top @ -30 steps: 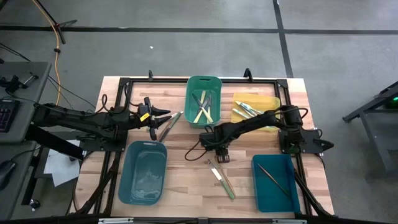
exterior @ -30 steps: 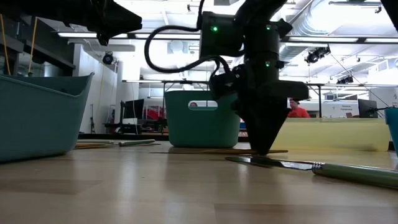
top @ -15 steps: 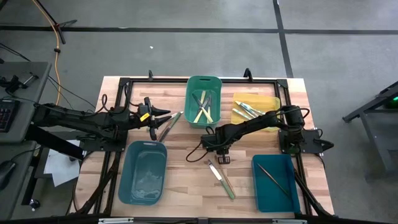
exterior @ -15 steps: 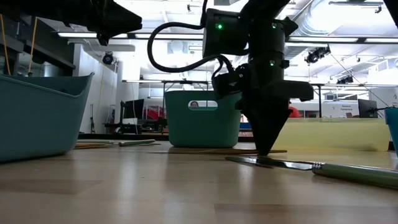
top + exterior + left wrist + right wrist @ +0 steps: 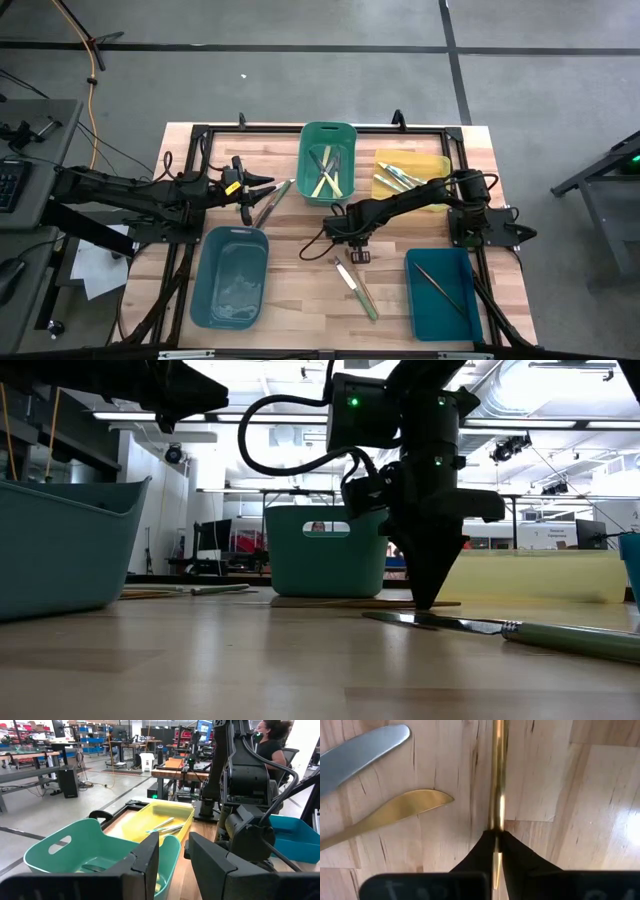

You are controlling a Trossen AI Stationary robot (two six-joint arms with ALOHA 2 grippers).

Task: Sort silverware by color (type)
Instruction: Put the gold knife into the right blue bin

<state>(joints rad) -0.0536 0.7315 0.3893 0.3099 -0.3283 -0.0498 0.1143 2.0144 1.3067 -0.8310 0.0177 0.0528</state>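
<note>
right gripper (image 5: 352,243) pinched shut, left gripper (image 5: 246,203) part-open

Right gripper (image 5: 351,243) sits low at table (image 5: 300,300) centre, beside loose silverware (image 5: 356,287).

Two dark jointed arms, looped black cables, green indicator lights, tapered black pincer (image 5: 427,600)

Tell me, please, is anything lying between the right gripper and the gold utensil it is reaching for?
Nothing visible does. The right gripper is already shut on the thin gold utensil at the table's middle; a gold knife and a silver knife lie beside it, apart from the grip.
</note>
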